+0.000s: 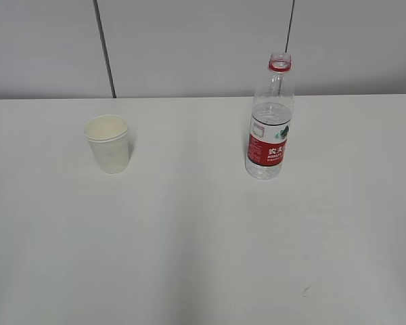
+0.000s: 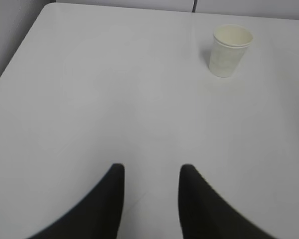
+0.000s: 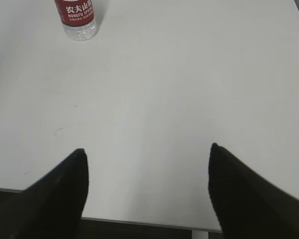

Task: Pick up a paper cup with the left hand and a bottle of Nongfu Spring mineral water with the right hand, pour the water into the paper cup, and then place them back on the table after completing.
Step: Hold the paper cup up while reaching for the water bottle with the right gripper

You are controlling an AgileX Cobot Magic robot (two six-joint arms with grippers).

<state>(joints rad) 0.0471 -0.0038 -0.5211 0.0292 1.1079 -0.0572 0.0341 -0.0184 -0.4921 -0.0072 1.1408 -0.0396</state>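
A white paper cup (image 1: 109,143) stands upright on the white table (image 1: 189,244), left of centre. A clear Nongfu Spring bottle (image 1: 270,122) with a red label and red neck ring stands upright to its right, uncapped, with water (image 1: 271,112) up to its shoulder. No arm shows in the exterior view. In the left wrist view my left gripper (image 2: 151,169) is open and empty, far short of the cup (image 2: 229,51). In the right wrist view my right gripper (image 3: 147,149) is wide open and empty over the table's near edge, the bottle (image 3: 76,19) far ahead at upper left.
A grey panelled wall (image 1: 189,40) runs behind the table. The table's left edge and corner (image 2: 45,10) show in the left wrist view. The table's near edge (image 3: 139,220) lies under the right gripper. A small dark mark (image 1: 305,292) is on the tabletop.
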